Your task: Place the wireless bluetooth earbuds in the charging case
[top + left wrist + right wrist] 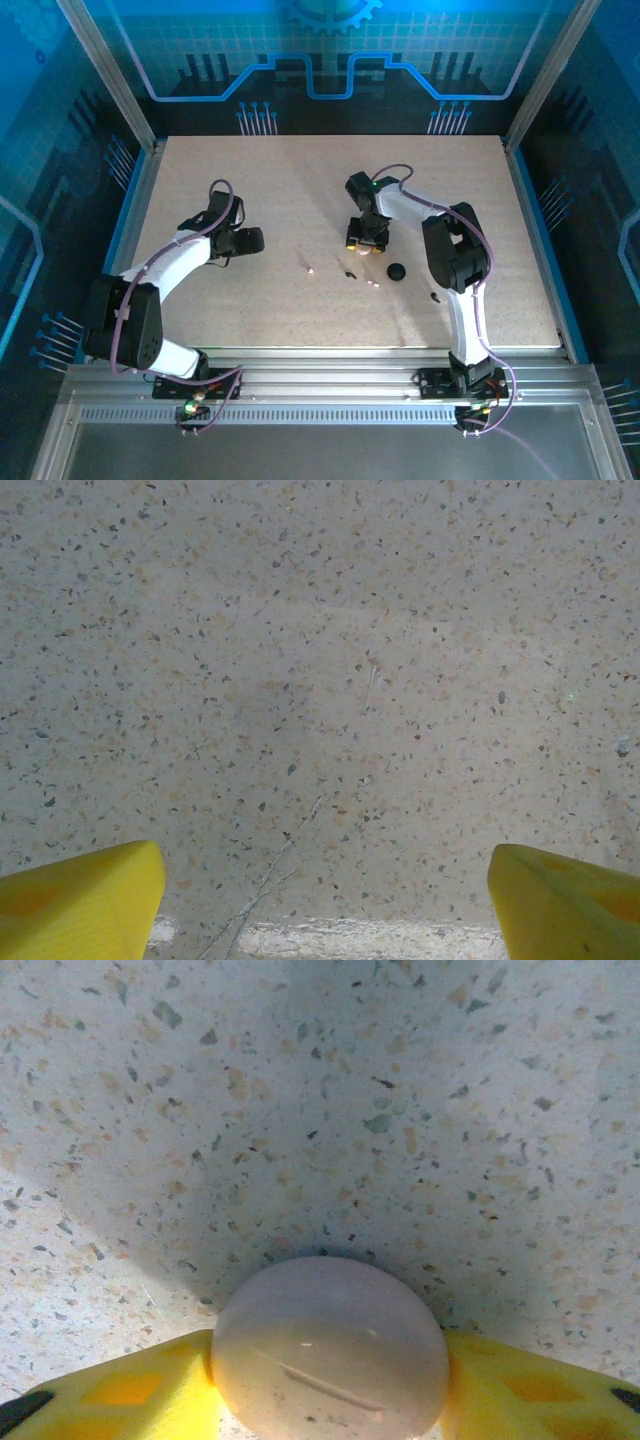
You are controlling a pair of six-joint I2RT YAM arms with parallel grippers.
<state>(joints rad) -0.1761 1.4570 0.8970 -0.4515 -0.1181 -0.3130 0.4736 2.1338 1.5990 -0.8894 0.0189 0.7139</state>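
My right gripper (367,238) is at mid-table, shut on a whitish round charging case (367,250). In the right wrist view the case (330,1340) sits squeezed between the yellow fingers (130,1395), its closed seam facing the camera. A black round case (397,271) lies just right of it. Tiny earbuds lie scattered on the table: a whitish one (310,269), a black one (350,274), a whitish one (372,284) and a black one (436,296). My left gripper (247,240) hovers to the left, open; its yellow fingers (80,900) stand wide apart over bare table.
The speckled beige tabletop (300,200) is bounded by metal frame posts and blue walls on the left, right and back. The right arm's elbow (455,250) rises beside the black case. An aluminium rail (320,385) runs along the near edge.
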